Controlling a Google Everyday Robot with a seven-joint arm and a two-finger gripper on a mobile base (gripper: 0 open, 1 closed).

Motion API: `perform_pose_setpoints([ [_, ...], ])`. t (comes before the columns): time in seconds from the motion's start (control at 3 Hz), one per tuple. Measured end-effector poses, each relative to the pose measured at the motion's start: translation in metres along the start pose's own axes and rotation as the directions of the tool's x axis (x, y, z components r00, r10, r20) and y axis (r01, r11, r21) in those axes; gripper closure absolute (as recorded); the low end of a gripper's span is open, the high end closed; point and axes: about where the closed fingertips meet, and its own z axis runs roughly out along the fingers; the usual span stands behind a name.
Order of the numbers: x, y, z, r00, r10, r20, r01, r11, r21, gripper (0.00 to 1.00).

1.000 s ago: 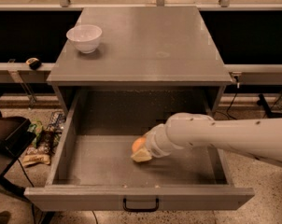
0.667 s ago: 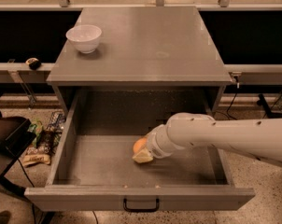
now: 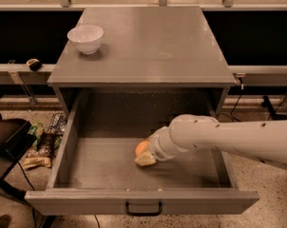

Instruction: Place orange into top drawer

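The top drawer (image 3: 86,167) is pulled out, a wide grey box with a speckled floor and a small black handle (image 3: 143,209) on its front panel. My white arm reaches in from the right. The gripper (image 3: 146,155) is low inside the drawer, near the middle of its floor. The orange (image 3: 141,147) shows partly at the gripper's tip, just above the drawer floor, with a pale finger (image 3: 145,160) beneath it. The arm's wrist hides the rest of the gripper.
A white bowl (image 3: 85,38) stands on the cabinet top (image 3: 153,42) at the back left. Bags and clutter (image 3: 36,144) lie on the floor left of the drawer. A dark chair (image 3: 3,146) is at the far left. Rails run behind the cabinet.
The arm, gripper and orange stay in nearly the same spot inside the drawer; nothing has visibly changed.
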Motion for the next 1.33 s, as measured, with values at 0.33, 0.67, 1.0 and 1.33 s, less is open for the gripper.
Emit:
perform_pose_setpoints([
  [0.33,0.0,0.0,0.0,1.0,0.0,0.0,0.0,1.0,0.0,0.14],
  [0.67,0.0,0.0,0.0,1.0,0.0,0.0,0.0,1.0,0.0,0.0],
  [1.0,-0.012,0.008,-0.009,0.999,-0.041,0.023,0.042,0.9989,-0.02,0.0],
  [1.33,-0.055,0.046,-0.05,0.985,-0.175,-0.009,0.174,0.9835,-0.049,0.0],
])
